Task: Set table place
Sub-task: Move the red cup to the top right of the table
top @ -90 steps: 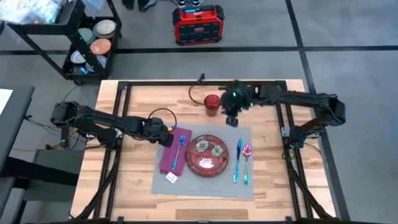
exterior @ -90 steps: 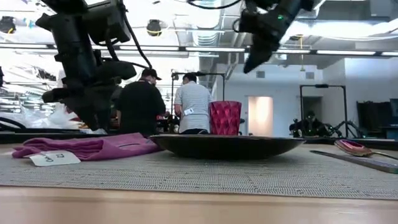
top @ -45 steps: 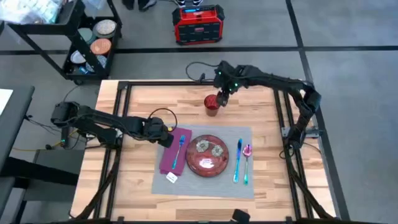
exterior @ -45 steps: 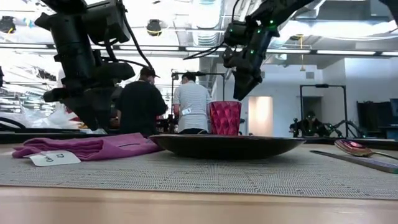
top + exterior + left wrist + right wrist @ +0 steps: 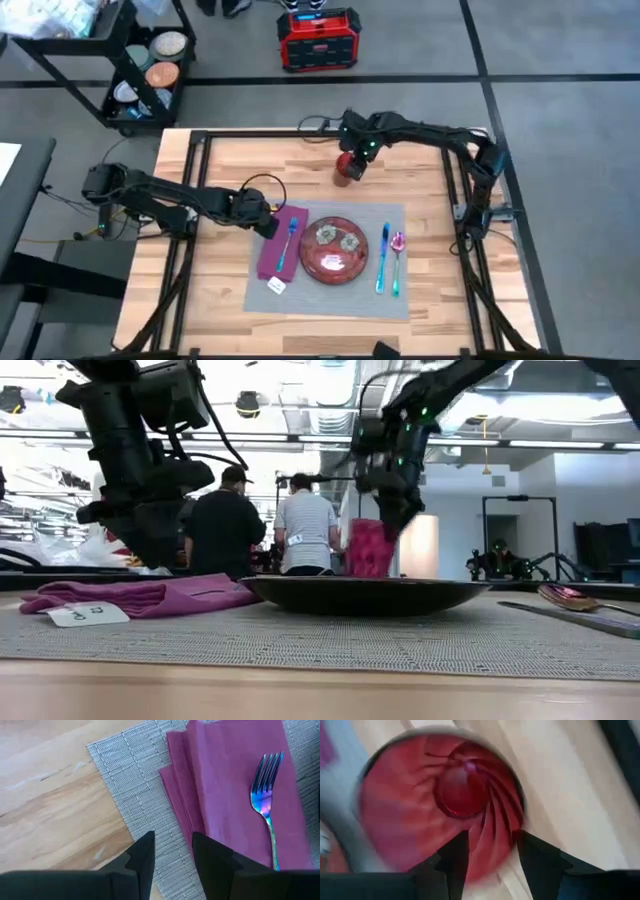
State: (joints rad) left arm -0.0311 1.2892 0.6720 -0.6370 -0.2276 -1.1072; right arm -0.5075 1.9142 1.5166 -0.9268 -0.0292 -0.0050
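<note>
Right gripper (image 5: 352, 162) fingers straddle the red cup (image 5: 345, 169) rim, unclosed

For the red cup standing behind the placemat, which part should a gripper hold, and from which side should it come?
Probably the rim wall, from straight above. The red cup stands upright on the table with its mouth open upward, so one finger can go inside and one outside. The right gripper is already over that rim. The plate lies in front of the cup with a clear gap, and the table on either side of the cup is open.
</note>
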